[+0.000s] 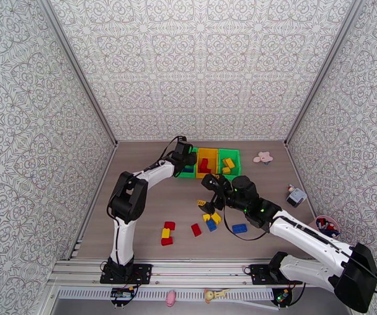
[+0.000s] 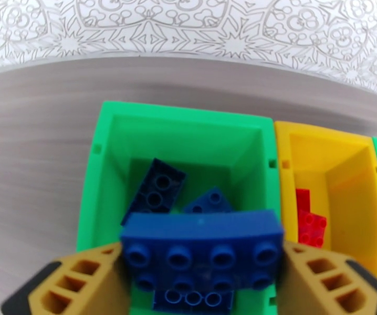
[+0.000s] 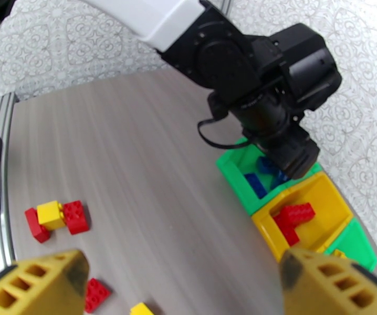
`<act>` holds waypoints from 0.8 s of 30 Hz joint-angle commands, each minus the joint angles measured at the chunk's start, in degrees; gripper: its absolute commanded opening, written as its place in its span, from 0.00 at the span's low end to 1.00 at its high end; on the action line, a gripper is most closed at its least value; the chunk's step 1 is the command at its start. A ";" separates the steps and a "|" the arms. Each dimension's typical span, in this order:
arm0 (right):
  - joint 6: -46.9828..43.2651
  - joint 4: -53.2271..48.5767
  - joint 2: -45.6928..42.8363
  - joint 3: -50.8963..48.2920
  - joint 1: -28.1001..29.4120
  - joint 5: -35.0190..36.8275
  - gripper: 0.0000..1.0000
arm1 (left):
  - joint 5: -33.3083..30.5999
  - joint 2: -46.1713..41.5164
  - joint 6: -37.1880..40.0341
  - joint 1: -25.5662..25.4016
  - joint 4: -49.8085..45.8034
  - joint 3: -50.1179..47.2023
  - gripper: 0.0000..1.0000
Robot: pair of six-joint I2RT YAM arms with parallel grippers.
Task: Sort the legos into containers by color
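Blue brick [image 2: 201, 240]: hangs over the left green bin [image 2: 104, 169] with its studs toward the wrist camera. The left hand [image 2: 201, 274] is clamped on its two ends. Other blue bricks [image 2: 154, 190] lie in the bin below.

Risks, as I judge them:
- The brick sits near the bin's front wall, so on release it may catch the rim and tip out onto the desk [image 1: 152, 206].
- It may land on the pile and sit proud.
- Drift to the right would put it in the yellow bin [image 2: 288, 169], which holds red bricks [image 2: 309, 224].

Room:
- The back wall is close behind the bins.
- Bare desk lies to the left.
- The right hand [image 3: 183, 279] is empty with fingers wide apart, over the loose bricks [image 1: 167, 233] and just in front of the bins.
- The arms are near each other, so retreating up and left looks safest.
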 commanded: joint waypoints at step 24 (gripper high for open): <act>17.40 -3.26 -6.45 -6.05 -1.21 22.08 1.00 | 4.73 -46.70 15.05 -11.97 7.45 -39.62 1.00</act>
